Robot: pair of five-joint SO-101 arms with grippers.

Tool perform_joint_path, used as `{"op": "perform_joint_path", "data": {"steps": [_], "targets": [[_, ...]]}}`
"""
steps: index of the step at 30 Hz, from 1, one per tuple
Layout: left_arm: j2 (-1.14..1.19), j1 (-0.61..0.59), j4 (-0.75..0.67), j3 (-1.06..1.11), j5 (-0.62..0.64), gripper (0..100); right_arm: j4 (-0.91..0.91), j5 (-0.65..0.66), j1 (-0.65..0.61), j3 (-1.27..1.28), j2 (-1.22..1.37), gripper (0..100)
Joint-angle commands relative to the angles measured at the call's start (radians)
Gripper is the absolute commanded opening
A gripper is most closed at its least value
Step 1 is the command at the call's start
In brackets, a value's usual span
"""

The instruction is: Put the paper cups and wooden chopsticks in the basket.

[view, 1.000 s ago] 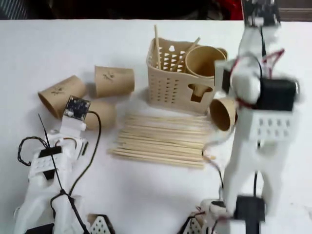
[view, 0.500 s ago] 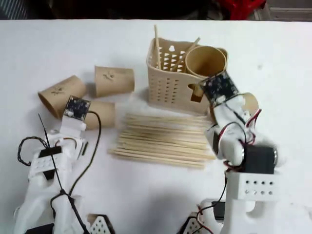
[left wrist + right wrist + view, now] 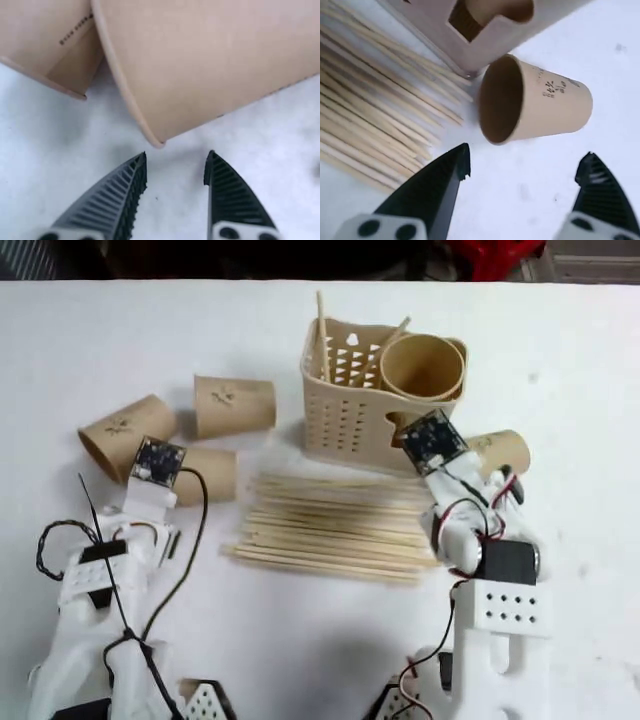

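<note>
- Paper cups (image 3: pixel 234 406): one (image 3: pixel 422 366) in the basket (image 3: pixel 345 415); three lie at its 9 o'clock, one (image 3: pixel 535 102) at 3.
- Wooden chopsticks (image 3: pixel 330 525): mostly piled at its 6.
- Right hand (image 3: pixel 526 156), left hand (image 3: pixel 176 156): both spread, empty.

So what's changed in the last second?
The right arm swung down from high beside the basket to low over the table. Its open right gripper now faces the fallen cup, not holding it. The left gripper, other cups, chopsticks and basket stayed put.
</note>
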Motion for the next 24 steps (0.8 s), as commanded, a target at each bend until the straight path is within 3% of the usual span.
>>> {"op": "perform_joint_path", "data": {"steps": [1, 13, 24], "targets": [[-0.038, 0.012, -0.021, -0.005, -0.009, 20, -0.148, 0.005, 0.082, 0.051, -0.016, 33.9], [-0.038, 0.012, -0.021, -0.005, -0.009, 20, -0.395, -0.035, 0.096, 0.152, 0.008, 33.9], [-0.038, 0.012, -0.023, -0.005, -0.009, 20, -0.423, -0.040, 0.096, -0.089, 0.415, 33.7]]}}
